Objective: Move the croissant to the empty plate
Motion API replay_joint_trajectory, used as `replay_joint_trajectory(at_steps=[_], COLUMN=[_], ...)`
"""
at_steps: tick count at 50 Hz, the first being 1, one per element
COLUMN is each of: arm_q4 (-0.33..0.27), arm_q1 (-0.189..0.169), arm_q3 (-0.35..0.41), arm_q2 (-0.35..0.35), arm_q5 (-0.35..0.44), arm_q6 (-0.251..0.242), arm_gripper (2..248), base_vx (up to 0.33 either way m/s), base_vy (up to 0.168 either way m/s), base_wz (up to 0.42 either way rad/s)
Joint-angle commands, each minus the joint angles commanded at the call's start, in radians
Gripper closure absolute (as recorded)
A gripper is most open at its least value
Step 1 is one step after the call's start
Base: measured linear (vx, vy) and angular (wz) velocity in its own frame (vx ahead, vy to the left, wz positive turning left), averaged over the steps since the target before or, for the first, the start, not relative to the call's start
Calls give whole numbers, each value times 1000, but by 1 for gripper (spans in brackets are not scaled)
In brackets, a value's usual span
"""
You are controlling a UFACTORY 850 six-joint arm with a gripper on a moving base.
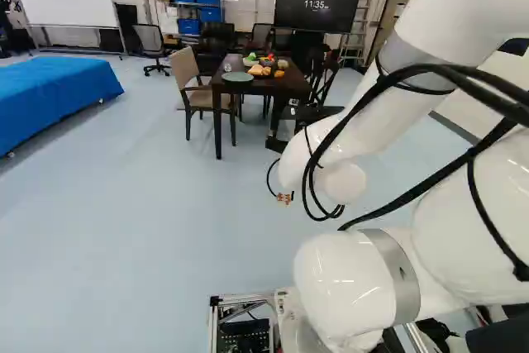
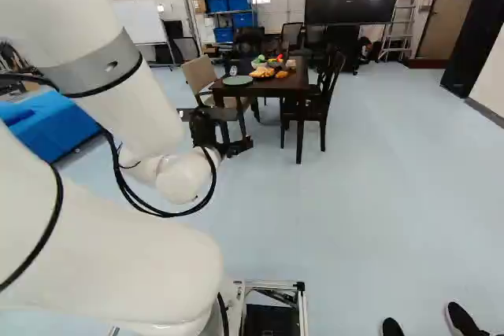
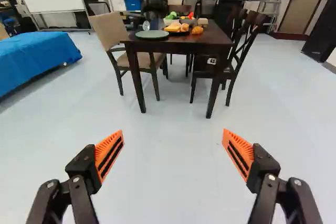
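"So, where's the croissant (image 3: 197, 30)?"

"On the surface (image 3: 210, 39), near its front edge, if I've picked it out rightly; it's a tiny orange-brown lump from here. Beside it sits the dark plate (image 3: 177, 33) of food, and past that, on the side away from the croissant, the empty plate (image 3: 152, 34)."

"And which way from the fingers (image 3: 109, 156)?"

"Well ahead, and slightly to the robot's right of the middle of the gap. Which way its long axis runs, I can't tell."

"How do the fingers stand?"

"Spread wide, orange pads well apart, nothing between them and nothing touched."

"Then a grasp is some way off?"

"I'd say so. The job looks barely begun: the base should drive up to the surface first, minding the pale chair (image 3: 109, 29) and the dark chair (image 3: 245, 43) at its sides."
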Motion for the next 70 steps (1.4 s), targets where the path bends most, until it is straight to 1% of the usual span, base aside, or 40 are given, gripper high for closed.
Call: replay_joint_trajectory(at_steps=[28, 70], arm_q4=[0, 0], arm_q1=[0, 0], arm_q3=[0, 0], arm_q2=[0, 0], arm_q5=[0, 0], arm_q6=[0, 0], arm_gripper=[3, 3], base_vx=[93, 99], base_vy=[-36, -3], base_wz=[-6, -12])
